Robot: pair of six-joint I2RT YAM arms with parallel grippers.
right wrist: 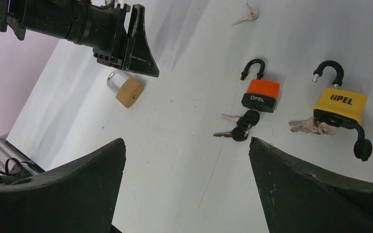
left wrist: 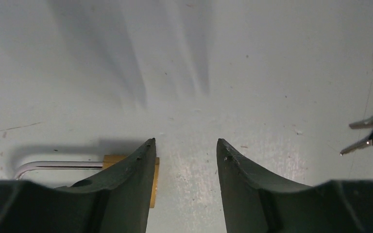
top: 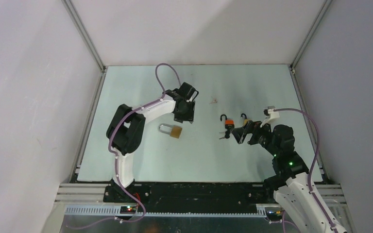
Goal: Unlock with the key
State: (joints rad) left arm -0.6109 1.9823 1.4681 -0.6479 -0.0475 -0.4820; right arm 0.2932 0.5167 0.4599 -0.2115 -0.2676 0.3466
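Three padlocks on my table (top: 141, 87), and only the brass padlock (top: 173, 130) has its shackle closed.
It lies flat just beside my left gripper (left wrist: 185, 143), whose jaws stand apart over bare tabletop. A loose pair of keys (right wrist: 245, 14) sits farther back. The orange padlock (right wrist: 261, 94) and yellow padlock (right wrist: 342, 104), shackles sprung and keys inserted, lie ahead of my right gripper (right wrist: 187, 143), its jaws spread wide.

A pale, faintly green tabletop (top: 199, 160), scuffed and speckled, is boxed in by a plain white left wall (top: 29, 97), back wall (top: 194, 29) and right wall (top: 354, 73). An aluminium post (top: 84, 33) rises at each far corner. Soft, even light casts blurred grey shadows.
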